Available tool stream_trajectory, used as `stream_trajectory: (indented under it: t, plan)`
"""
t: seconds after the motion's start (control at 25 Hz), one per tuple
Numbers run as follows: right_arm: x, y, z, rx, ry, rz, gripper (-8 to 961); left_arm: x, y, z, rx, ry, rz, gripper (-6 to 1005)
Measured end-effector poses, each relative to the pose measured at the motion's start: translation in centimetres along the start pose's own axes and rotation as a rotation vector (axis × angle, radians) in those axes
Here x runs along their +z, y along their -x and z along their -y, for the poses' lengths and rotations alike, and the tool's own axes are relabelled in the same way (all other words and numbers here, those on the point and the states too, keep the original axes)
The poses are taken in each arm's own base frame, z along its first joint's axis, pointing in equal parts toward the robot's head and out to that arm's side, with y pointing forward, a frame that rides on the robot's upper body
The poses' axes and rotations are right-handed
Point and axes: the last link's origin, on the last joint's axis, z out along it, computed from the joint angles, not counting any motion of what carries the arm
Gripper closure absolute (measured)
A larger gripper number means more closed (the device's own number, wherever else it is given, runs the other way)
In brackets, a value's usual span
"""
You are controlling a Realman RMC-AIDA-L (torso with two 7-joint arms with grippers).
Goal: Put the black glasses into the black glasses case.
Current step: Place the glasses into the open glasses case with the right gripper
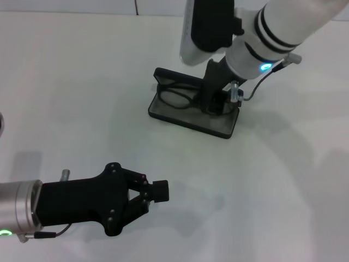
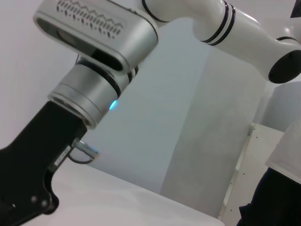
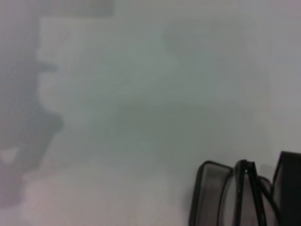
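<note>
Two grippers over one white table — glasses lying in the open case.

Nearest, at about seven o'clock in the head view, the left gripper hovers above the table, its pincer clenched with nothing in it, well apart from the case. Farther off, toward one o'clock, the black glasses case lies open, grey lining up, and the black glasses rest inside it, lenses side by side along the case's length. The right gripper reaches down into the case at the glasses' right end — I cannot tell whether its pincer is clenched or released.
</note>
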Motion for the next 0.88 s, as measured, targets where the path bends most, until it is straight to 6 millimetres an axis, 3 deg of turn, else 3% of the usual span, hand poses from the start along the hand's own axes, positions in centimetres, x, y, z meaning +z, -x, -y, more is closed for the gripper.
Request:
stream_trajectory:
  t: [0.88]
  plan:
    - [0.13, -0.69, -0.48, 0.083, 0.068, 0.025, 882, 0.02, 0.25, -0.18, -0.006, -0.005, -0.005, 949]
